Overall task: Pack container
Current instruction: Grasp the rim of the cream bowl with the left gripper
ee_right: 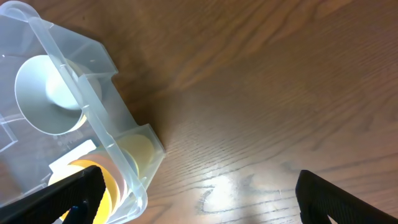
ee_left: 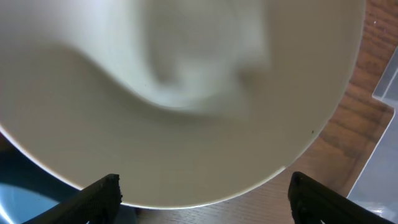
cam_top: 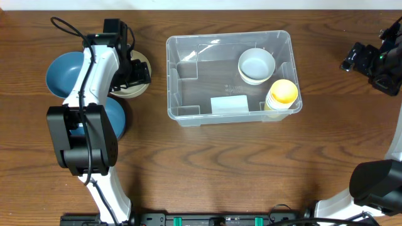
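The container (cam_top: 171, 81) is a clear plastic bin at the table's middle, with a pale label (cam_top: 229, 103) near its front wall. Inside it sit a white bowl (cam_top: 256, 64) and a stack of yellow cups (cam_top: 282, 93). My left gripper (cam_top: 137, 72) hovers over a cream bowl (cam_top: 139, 88) left of the bin. In the left wrist view the cream bowl (ee_left: 186, 93) fills the frame, and the left gripper (ee_left: 202, 199) is open at its near rim. My right gripper (cam_top: 353, 59) is far right, open and empty (ee_right: 199, 193). The right wrist view shows the bin's corner (ee_right: 93, 81).
Two blue bowls lie at the left, one (cam_top: 63, 72) behind the left arm and one (cam_top: 118, 116) partly under it. Bare wooden table (ee_right: 261, 93) lies between the bin and my right gripper.
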